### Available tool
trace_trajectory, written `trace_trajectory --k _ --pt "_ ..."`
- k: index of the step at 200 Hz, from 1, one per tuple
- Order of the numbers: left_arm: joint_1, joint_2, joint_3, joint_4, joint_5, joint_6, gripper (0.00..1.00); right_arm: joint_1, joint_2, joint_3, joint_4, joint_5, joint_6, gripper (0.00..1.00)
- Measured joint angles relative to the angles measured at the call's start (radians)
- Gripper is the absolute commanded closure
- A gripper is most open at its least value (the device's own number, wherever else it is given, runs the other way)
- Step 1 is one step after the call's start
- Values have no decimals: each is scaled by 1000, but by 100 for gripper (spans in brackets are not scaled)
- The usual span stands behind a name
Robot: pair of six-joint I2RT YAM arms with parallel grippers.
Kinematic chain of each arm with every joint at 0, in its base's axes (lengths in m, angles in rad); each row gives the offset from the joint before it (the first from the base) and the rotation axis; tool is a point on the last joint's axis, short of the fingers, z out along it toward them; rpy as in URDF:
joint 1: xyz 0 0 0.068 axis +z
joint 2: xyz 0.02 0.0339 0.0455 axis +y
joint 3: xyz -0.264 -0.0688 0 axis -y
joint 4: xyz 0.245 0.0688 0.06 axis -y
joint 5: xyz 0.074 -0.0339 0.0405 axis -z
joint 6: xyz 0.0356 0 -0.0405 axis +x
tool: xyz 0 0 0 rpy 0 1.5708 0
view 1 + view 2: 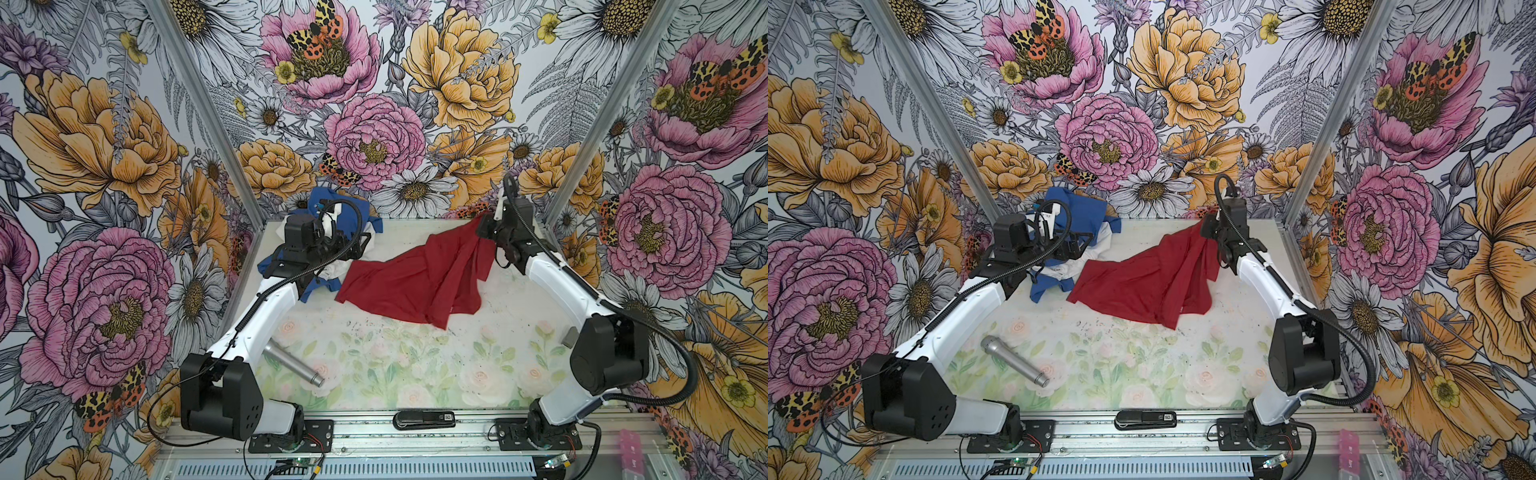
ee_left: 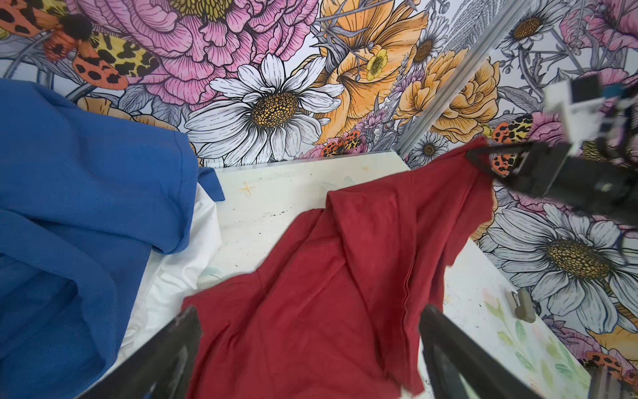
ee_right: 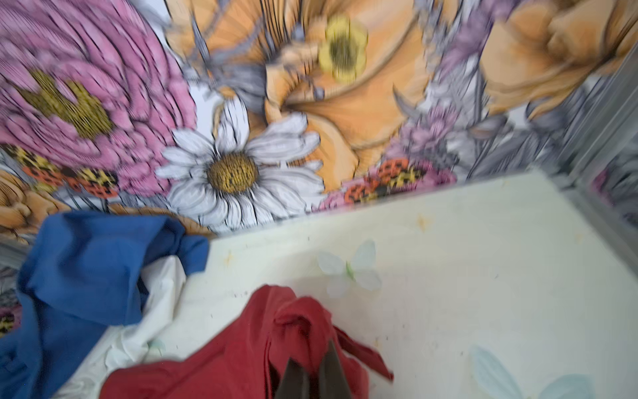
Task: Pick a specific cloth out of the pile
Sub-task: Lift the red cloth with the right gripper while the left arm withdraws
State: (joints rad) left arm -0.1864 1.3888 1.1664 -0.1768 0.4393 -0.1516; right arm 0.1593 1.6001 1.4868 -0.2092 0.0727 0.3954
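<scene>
The thin dark-red cloth (image 1: 415, 278) lies mid-table, mostly out of the rumpled blue-and-white garment pile (image 1: 322, 197) at far left, its left edge just beside it. The right gripper (image 3: 314, 366) is clamped on its raised far-right corner. The left gripper (image 2: 309, 311) hangs spread and empty. I judge that only drawing it clear is left.

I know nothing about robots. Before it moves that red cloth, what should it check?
1. Right claw shut on the red cloth: ok.
2. Left claw open and empty: ok.
3. Red cloth free of the pile: cannot tell; its edge lies against the white fabric.
4. Red cloth off the table: not ok; most of it lies there.
5. Metal cylinder apart from the cloth: ok.
</scene>
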Motion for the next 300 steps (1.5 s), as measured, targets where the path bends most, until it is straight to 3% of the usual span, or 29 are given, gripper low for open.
trace_trajectory --k 39,70,134,190,267,300 --pt "2 -4 0 10 12 -7 1 -38 -25 358 -78 85 -66 100" --pt "2 -5 -6 10 19 -7 1 -42 7 497 -141 86 -75 100" --pt "21 -7 -11 17 26 -11 1 -2 71 381 -225 -21 -37 100" --pt "21 -7 -11 25 27 -11 1 18 66 317 -235 -21 -30 100" --pt "37 -7 -12 28 34 -15 1 -39 -23 261 -209 3 -49 100" --pt "52 -7 -15 35 43 -26 1 -47 -13 254 -208 -45 -47 100"
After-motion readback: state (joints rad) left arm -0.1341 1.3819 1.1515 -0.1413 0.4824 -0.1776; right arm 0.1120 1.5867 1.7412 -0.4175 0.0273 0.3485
